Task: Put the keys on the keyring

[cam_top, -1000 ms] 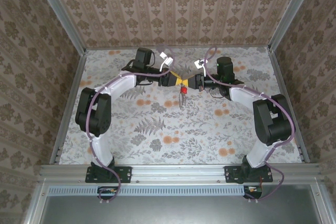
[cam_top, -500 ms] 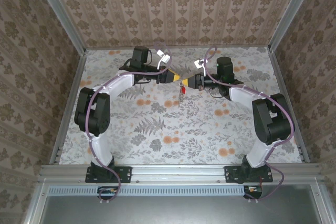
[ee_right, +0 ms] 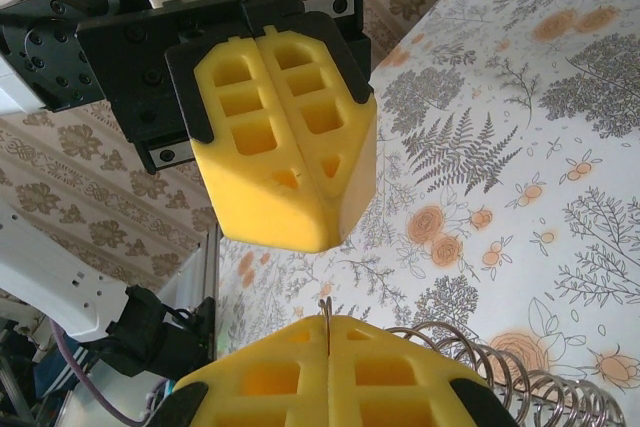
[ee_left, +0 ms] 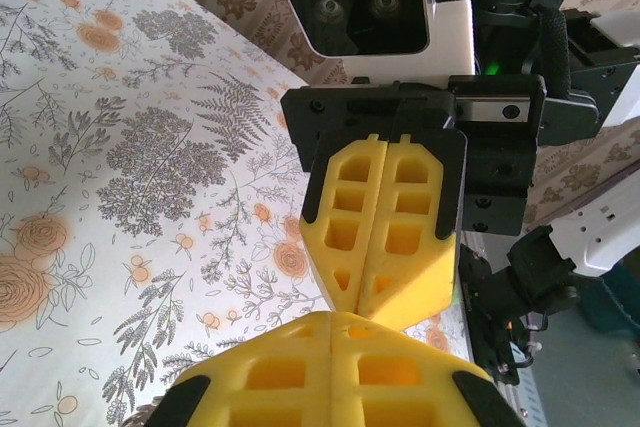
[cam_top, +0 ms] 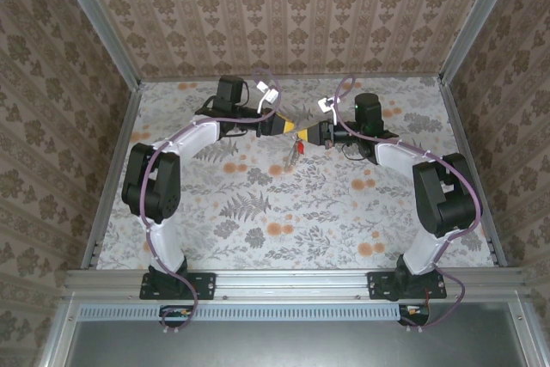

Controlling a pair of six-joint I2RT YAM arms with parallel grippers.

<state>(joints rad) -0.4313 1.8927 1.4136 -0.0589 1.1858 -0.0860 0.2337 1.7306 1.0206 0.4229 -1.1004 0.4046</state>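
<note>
Just left of the keyring (cam_top: 291,159), the left gripper (cam_top: 286,127) held its fingers pressed together. The red key (cam_top: 300,147) hung beside the keyring's top, above the worktop (cam_top: 258,212). Just right of the keyring, the right gripper (cam_top: 302,133) pinched its thin metal edge between its fingers.

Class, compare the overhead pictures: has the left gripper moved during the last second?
Yes. In the top view, the left gripper has shifted slightly toward the table's far edge and a little to the left.
</note>
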